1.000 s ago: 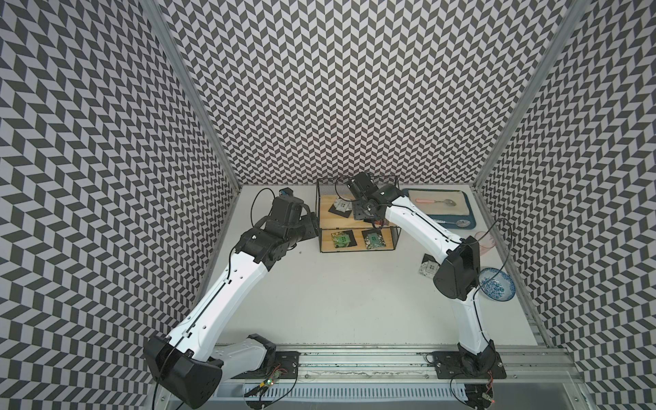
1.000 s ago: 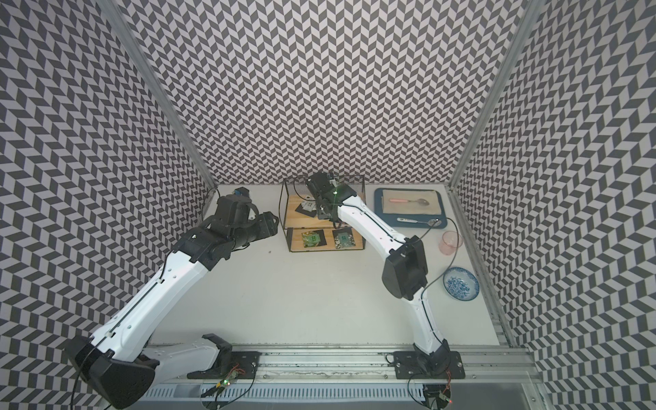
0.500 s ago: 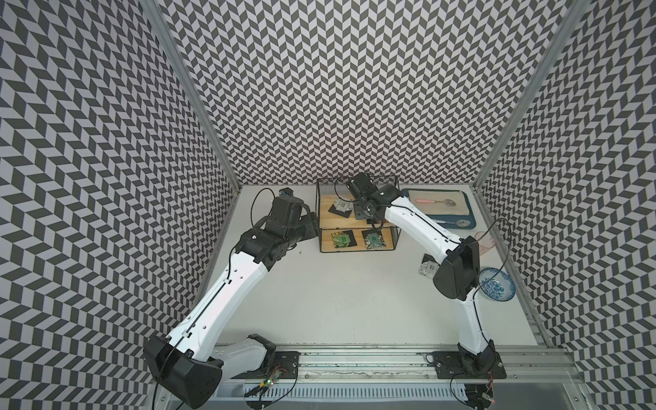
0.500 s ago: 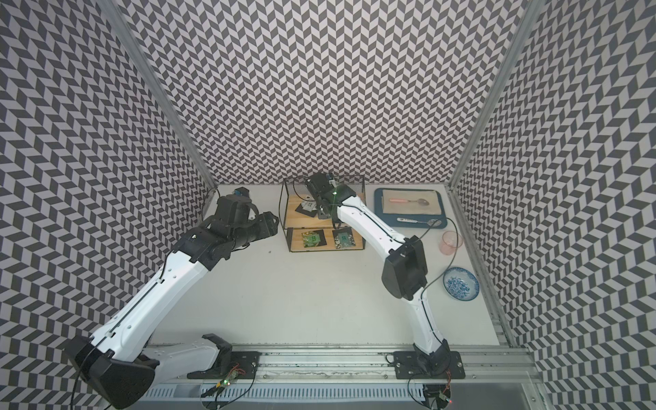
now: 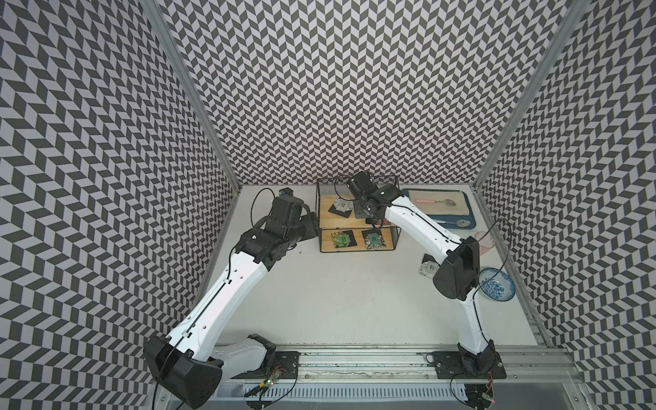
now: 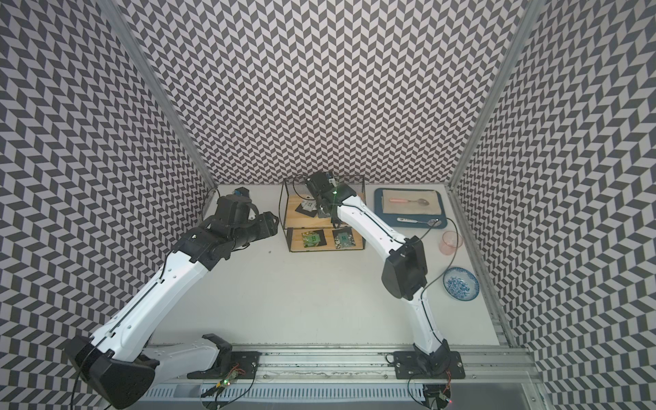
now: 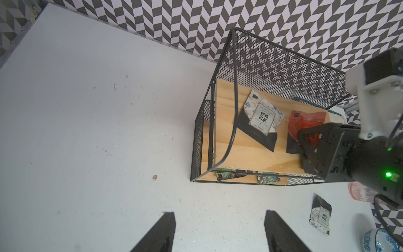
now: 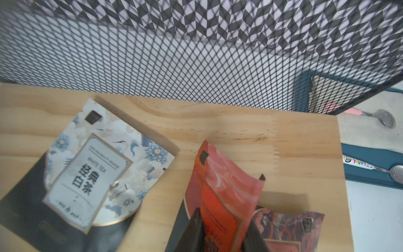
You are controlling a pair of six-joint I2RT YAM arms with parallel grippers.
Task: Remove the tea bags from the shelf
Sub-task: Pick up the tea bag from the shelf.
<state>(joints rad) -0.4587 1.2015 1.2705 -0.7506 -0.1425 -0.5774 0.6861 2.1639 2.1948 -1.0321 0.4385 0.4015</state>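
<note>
The black wire shelf (image 5: 320,213) (image 6: 284,213) stands at the back of the table. A white tea bag (image 5: 341,205) (image 8: 91,165) and an orange-red tea bag (image 7: 305,122) (image 8: 224,187) are on its upper board. My right gripper (image 8: 224,216) (image 5: 365,210) is closing on the orange-red one, which stands tilted up between the fingers. A darker red sachet (image 8: 287,227) lies beside it. Two green tea bags (image 5: 341,238) (image 5: 373,238) lie on the lower board. Another white tea bag (image 5: 428,267) (image 7: 320,215) lies on the table. My left gripper (image 7: 219,215) (image 5: 312,227) hovers open, left of the shelf.
A blue tray (image 5: 470,224) with a beige cloth and two spoons (image 5: 436,202) sits right of the shelf. A pink cup (image 5: 484,241) and a blue patterned bowl (image 5: 497,284) stand along the right edge. Patterned walls close in three sides.
The right gripper's jaws have narrowed onto the orange-red tea bag on the upper board. The left arm has not moved.
</note>
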